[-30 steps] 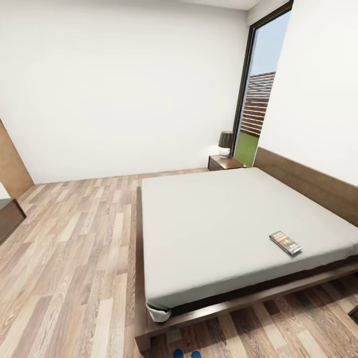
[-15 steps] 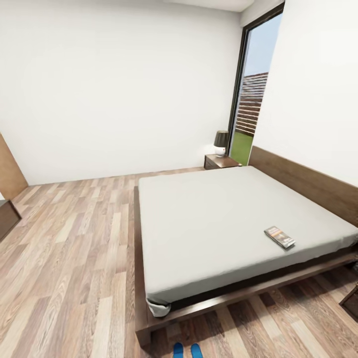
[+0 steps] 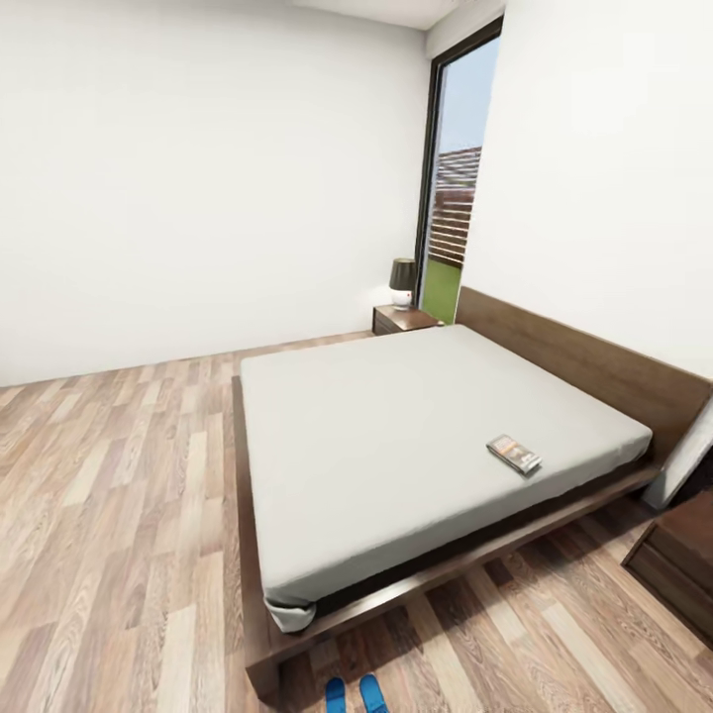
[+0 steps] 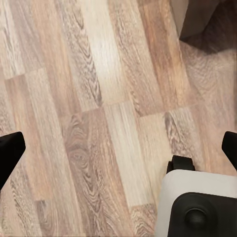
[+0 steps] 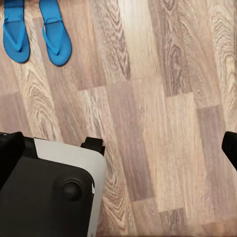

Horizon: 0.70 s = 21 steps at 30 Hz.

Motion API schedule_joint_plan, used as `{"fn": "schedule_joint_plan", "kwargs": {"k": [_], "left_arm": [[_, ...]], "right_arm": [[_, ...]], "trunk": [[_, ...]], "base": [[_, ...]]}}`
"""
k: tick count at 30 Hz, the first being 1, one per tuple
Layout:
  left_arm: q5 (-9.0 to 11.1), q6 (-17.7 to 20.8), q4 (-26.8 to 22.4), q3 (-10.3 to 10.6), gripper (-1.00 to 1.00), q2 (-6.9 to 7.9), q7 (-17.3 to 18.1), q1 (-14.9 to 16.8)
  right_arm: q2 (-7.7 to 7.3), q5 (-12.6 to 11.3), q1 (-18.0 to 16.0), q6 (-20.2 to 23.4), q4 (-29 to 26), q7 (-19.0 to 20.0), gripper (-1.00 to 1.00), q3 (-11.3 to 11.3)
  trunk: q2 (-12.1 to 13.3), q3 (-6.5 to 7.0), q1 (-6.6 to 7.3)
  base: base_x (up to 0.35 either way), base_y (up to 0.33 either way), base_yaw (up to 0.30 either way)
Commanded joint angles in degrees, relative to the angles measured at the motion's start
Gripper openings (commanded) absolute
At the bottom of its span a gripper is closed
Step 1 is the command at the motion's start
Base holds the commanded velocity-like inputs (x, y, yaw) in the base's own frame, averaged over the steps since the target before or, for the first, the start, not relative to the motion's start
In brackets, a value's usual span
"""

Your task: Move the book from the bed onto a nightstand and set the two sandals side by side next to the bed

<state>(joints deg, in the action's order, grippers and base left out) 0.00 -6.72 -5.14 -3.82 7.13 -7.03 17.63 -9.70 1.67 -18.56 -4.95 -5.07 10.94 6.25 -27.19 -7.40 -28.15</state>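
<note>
Book (image 3: 514, 454) on bed (image 3: 396, 436); sandals (image 5: 37, 32) together

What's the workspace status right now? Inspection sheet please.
Surface: wood-plank floor; grey mattress of the bed bare apart from the book.
Job's things: book lies flat on the mattress near its edge; two sandals side by side on the floor by the bed's foot corner; nightstand beside the headboard, bearing a lamp.
Clutter: nothing seen.
Hands: left hand and right hand both open, empty, over the floor.
Cables: nothing seen.
Surroundings: white walls, tall window, dark cabinet.
</note>
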Motion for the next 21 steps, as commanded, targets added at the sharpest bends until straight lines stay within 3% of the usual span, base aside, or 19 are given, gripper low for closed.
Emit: {"fn": "schedule_joint_plan", "kwargs": {"k": [1,21], "left_arm": [[0.0,-0.2,0.0,-0.3,1.00,-0.01,0.0,0.0],[0.0,-0.2,0.0,-0.3,1.00,0.01,0.0,0.0]], "right_arm": [[-0.03,0.2,-0.1,-0.2,0.1,0.0,1.00,0.3],[-0.06,0.2,-0.1,-0.2,0.1,0.0,1.00,0.3]], "trunk": [[-0.1,-0.11,-0.02],[-0.1,-0.11,-0.02]], "base": [[-0.012,0.000,-0.289],[-0.037,0.000,-0.294]]}}
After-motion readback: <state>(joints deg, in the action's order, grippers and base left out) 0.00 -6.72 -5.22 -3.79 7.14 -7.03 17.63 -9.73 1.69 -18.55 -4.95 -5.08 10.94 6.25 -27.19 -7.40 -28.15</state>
